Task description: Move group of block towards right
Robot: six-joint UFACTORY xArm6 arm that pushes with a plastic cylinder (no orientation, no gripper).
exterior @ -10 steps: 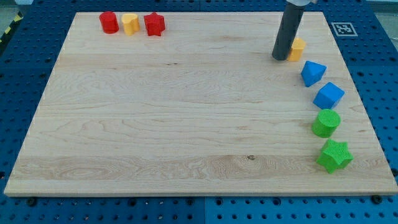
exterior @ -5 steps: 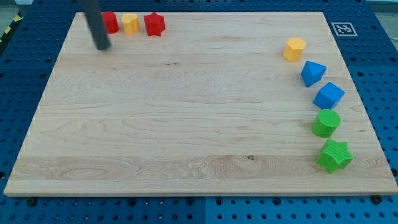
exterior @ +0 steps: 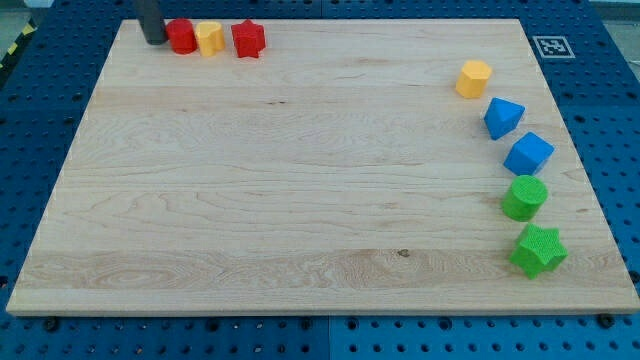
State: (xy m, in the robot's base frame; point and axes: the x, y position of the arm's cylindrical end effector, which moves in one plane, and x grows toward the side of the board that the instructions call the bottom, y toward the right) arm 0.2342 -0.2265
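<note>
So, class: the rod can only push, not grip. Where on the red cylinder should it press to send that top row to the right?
Press the left face of the red cylinder, coming from the view's left. My tip sits just left of it. The small yellow block and red star line up to its right, so one push probably carries all three.

My tip [exterior: 153, 40] stood at the board's [exterior: 300, 200] top-left corner, just left of the red cylinder [exterior: 181, 36]; the yellow block [exterior: 209, 38] sat just right of that; the red star [exterior: 247, 39] came next rightward; down the view's right edge ran the yellow hexagon [exterior: 474, 78], blue triangle [exterior: 503, 117], blue cube [exterior: 528, 153], green cylinder [exterior: 525, 197], green star [exterior: 538, 249].
</note>
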